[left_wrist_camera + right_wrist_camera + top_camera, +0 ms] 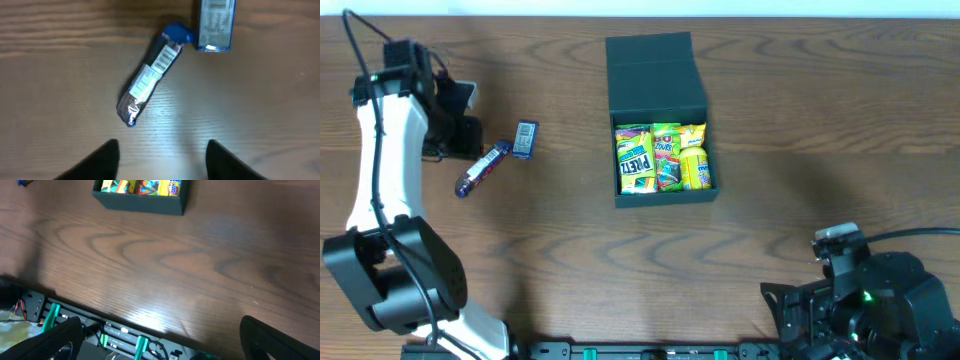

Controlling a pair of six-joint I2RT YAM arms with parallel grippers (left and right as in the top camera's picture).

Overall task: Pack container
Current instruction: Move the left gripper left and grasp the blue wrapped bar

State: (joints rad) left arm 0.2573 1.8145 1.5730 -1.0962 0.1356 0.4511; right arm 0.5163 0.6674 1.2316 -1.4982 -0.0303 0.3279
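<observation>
On the wooden table [820, 120] the left gripper [162, 147] hangs open by the snack bar [150, 82] left of the box [655, 80], probably to pack it, while the right gripper [160, 330] idles open

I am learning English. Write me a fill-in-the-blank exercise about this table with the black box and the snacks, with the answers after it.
The matte black cardboard container has its flap lid ____ (open/closed). The long blue-and-silver wrapped bar lies ____ (inside/outside) the container. The left gripper, near the bar, holds ____. The small rectangular packet beside the bar is ____ in colour.
Answers: open; outside; nothing; blue.
</observation>
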